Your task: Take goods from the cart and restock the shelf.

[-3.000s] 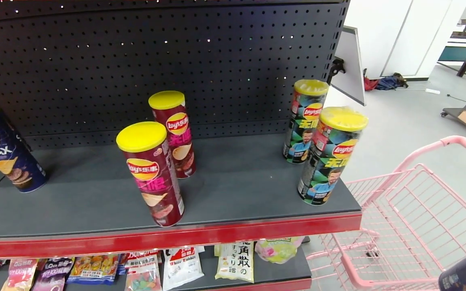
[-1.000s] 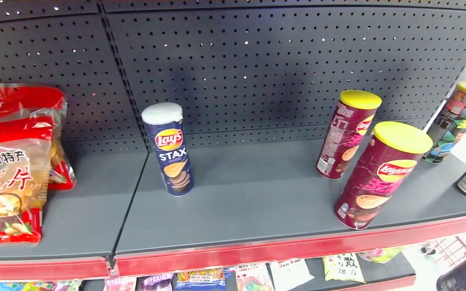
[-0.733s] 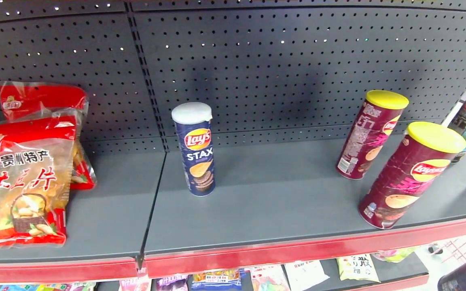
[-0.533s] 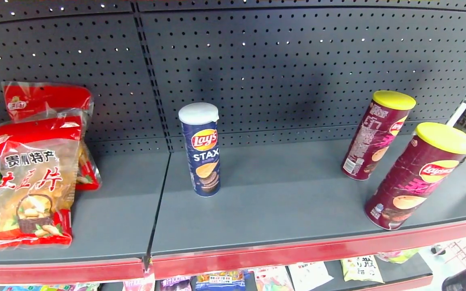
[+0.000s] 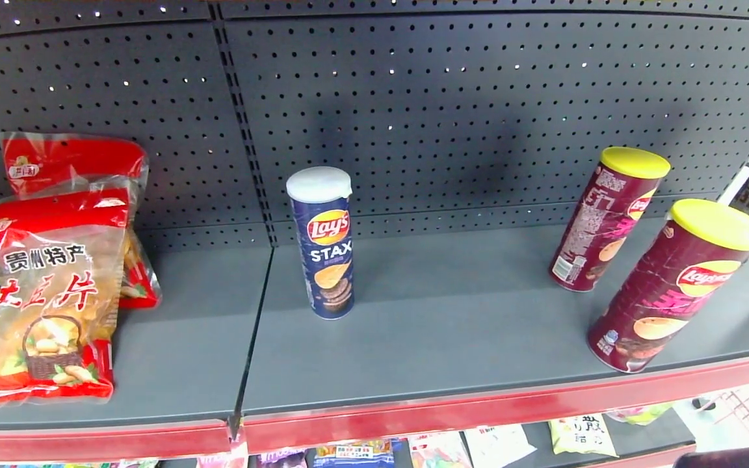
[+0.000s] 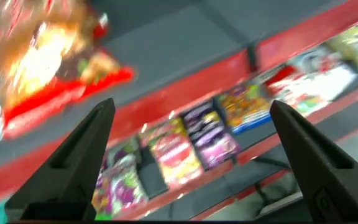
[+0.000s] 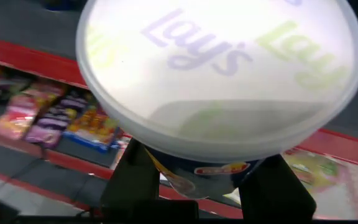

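Head camera has panned left along the shelf (image 5: 452,325) to the blue can (image 5: 326,244) standing mid-shelf. My right gripper (image 7: 207,180) is clamped on a matching can (image 7: 219,68), low before the front edge. Left gripper (image 6: 191,155) gapes wide, empty. Placing looks next.

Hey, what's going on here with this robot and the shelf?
The robot is restocking a store shelf. Its right end effector grips a white-lidded chip can, not yet set down. The left end effector is open and holds nothing. On the shelf, a blue can stands upright near the middle, two maroon cans with yellow lids stand to the right, and red snack bags lean at the left.
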### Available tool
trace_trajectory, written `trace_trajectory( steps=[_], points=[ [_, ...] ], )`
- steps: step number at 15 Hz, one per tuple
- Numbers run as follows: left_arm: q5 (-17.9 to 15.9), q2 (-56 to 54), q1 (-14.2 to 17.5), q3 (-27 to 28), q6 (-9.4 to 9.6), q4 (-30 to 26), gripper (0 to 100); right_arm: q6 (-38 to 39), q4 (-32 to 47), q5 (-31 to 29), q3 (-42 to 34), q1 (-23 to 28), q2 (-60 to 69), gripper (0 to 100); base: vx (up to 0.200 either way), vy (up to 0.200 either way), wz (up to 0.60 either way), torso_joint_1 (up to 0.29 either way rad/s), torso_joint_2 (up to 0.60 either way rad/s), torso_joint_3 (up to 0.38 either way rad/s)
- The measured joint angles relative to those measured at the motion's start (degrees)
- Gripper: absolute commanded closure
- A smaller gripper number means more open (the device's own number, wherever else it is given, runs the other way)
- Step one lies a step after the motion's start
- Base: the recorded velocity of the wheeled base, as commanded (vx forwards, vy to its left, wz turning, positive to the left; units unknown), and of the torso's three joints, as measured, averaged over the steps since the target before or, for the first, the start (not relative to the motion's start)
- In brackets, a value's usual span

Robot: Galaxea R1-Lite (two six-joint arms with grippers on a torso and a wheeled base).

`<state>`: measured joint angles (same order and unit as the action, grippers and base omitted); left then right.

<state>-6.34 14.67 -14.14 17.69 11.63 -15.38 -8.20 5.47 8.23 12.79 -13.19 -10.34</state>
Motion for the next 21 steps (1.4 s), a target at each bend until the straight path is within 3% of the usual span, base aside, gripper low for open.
trace_trajectory(
  steps=[2, 7, 9, 14, 21],
  points=[
    [-4.0, 11.2, -0.4, 4.9, -0.11, 5.2, 0, 1.5, 0.0, 1.4, 0.9, -0.8, -0.2, 100, 0.000, 0.000, 0.00, 0.000, 0.00, 0.000],
    [-11.9, 43.2, -3.0, 14.0, 0.74, 25.9, 0, 2.2, 0.0, 1.5, 0.9, -1.4, -1.3, 100, 0.000, 0.000, 0.00, 0.000, 0.00, 0.000],
    [-14.4, 54.0, -4.5, 19.3, 1.04, 30.8, 0, 3.1, 0.0, 1.4, 0.7, -1.4, -1.4, 100, 0.000, 0.000, 0.00, 0.000, 0.00, 0.000],
    [-16.3, 70.6, -6.8, 31.8, 1.21, 33.8, 0, 4.0, 0.0, 1.3, 0.5, -1.4, -1.5, 100, 0.000, 0.000, 0.00, 0.000, 0.00, 0.000],
    [-15.7, 80.2, -7.9, 38.3, 1.30, 36.4, 0, 4.0, 0.0, 1.4, 0.5, -1.4, -1.6, 100, 0.000, 0.000, 0.00, 0.000, 0.00, 0.000]
  ],
)
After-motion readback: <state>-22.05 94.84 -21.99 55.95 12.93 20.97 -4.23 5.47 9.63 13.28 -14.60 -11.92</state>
